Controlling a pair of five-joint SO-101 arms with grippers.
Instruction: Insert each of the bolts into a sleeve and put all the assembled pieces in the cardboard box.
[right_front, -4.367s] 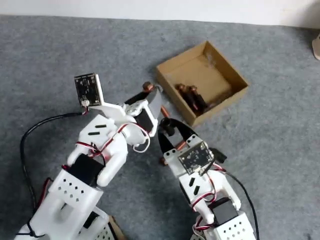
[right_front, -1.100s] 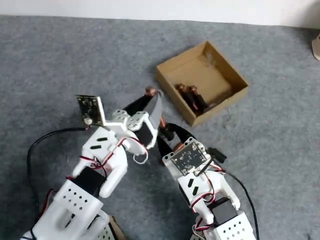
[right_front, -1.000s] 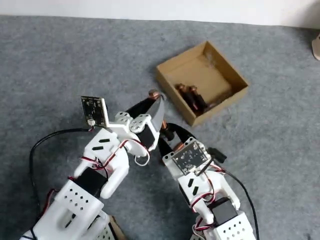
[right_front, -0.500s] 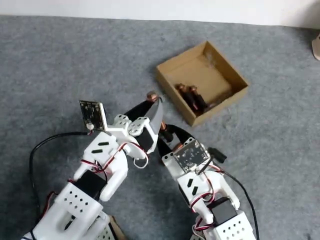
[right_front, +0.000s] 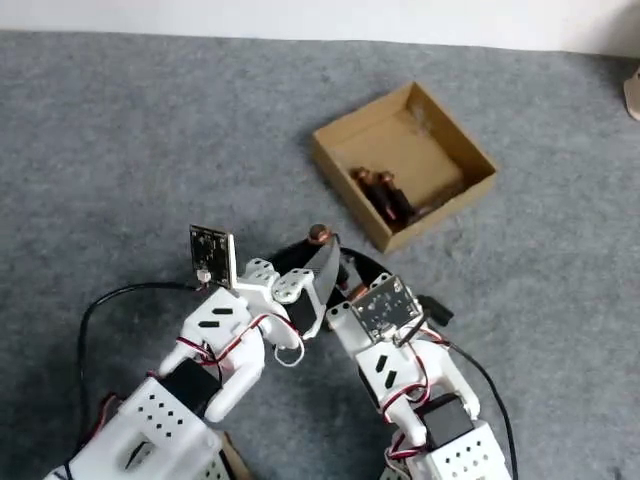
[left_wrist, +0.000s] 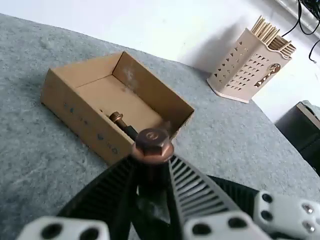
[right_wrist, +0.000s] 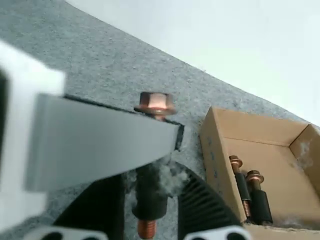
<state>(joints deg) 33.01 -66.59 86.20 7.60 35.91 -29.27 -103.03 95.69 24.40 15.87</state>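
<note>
A grey, felt-like counter (right_front: 150, 120) runs back to a white wall (right_front: 300, 15), and a pale perforated holder (left_wrist: 250, 65) of wooden sticks stands by that wall. The left tool (left_wrist: 152, 160) is clenched on a copper bolt (left_wrist: 152, 143): its black ribbed fingers (left_wrist: 192, 182) press the shank from both sides and the hexagonal flanged head stands clear above them. The right tool (right_wrist: 152, 175) grasps a black cylindrical sleeve (right_wrist: 149, 197) between its ribbed fingers, and a copper tip shows at the sleeve's near end. The bolt head sits in line with the sleeve's far end, with the left tool's flat grey finger crossing between them. Both white arms lean forward and angle inward, their tools meeting just short of the cardboard box (right_front: 340, 185). The open, square box holds dark assembled pieces (right_front: 385, 195) with copper heads, lying along its near wall.
</note>
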